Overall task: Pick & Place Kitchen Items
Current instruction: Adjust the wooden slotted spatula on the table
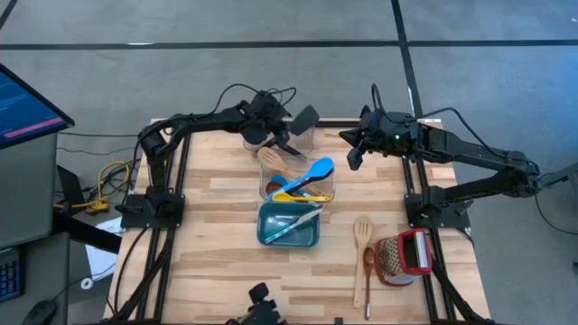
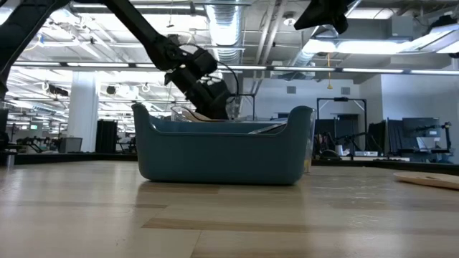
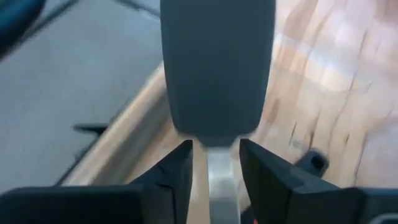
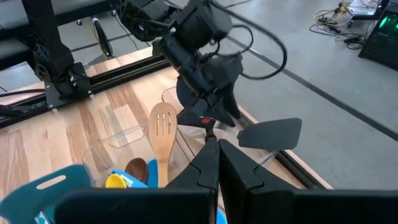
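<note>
My left gripper [image 1: 282,137] is over the table's far middle, above a clear container [image 1: 298,185], and is part open around a black spatula's neck. The spatula's blade also shows in the right wrist view [image 4: 270,133]. The container holds a blue spoon [image 1: 314,169], a yellow spoon [image 1: 287,195] and a pale slotted wooden spatula [image 4: 163,132], which stand leaning in it. My right gripper [image 4: 218,155] is shut and empty, raised at the far right of the container. It also shows in the high view [image 1: 355,152]. My left gripper has the spatula's slim neck [image 3: 221,177], just behind the blade [image 3: 217,68], loose between its two fingers. The neck runs back along the fingers, and the blade sticks out past the fingertips. The spatula rests in the far clear container.
A teal bin [image 1: 289,227] with one knife-like utensil stands near the container's near side. It fills the middle of the low view [image 2: 222,152]. A pale slotted spatula [image 1: 362,233] and a brown wooden spoon [image 1: 368,269] lie on the table at the right, beside a red and white item [image 1: 404,256].
</note>
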Tool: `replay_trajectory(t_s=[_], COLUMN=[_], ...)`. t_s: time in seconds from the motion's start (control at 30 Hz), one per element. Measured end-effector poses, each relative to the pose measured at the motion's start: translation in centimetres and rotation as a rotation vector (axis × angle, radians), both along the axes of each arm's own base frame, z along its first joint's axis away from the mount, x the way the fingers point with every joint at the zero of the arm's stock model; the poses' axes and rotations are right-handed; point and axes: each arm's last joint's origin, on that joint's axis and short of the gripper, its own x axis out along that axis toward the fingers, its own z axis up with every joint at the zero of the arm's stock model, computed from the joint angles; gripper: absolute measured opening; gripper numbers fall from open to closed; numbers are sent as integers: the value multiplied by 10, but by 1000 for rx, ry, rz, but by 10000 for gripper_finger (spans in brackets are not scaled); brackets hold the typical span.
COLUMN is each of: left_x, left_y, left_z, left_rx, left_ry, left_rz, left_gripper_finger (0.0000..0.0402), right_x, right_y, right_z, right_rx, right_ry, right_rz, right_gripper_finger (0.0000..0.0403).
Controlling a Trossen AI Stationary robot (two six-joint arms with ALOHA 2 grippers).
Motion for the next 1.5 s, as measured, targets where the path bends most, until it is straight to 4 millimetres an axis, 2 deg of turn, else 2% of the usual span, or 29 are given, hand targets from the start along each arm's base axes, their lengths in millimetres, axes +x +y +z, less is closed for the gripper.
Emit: replay_trajectory(t_s=[0.2,0.37,0.6,0.87,0.97,1.1,1.3,1.5], left_x=[-7,-20,-41,-54,-58,-62,-74,-85], left_y=[-5,-17,-47,-89,-104,-120,-133,-141], left_z=[41,87,144,185,194,193,173,154], left_rx=[74,147,177,146,159,198,161,80], left_ry=[-105,-205,-363,-512,-538,-520,-484,-476], left_rz=[-4,-9,-3,-45,-87,-150,-167,-141], left_gripper_finger=[126,119,110,95,81,52,7,8], right_x=[0,0,0,0,0,0,0,0], right_y=[0,0,0,0,0,0,0,0], right_z=[0,0,0,0,0,0,0,0], right_rx=[0,0,1,0,0,0,0,-2], right_ry=[-1,-1,-1,-4,-4,-4,-4,-3], right_rz=[1,3,4,4,4,4,4,3], right_gripper_finger=[0,0,0,0,0,0,0,0])
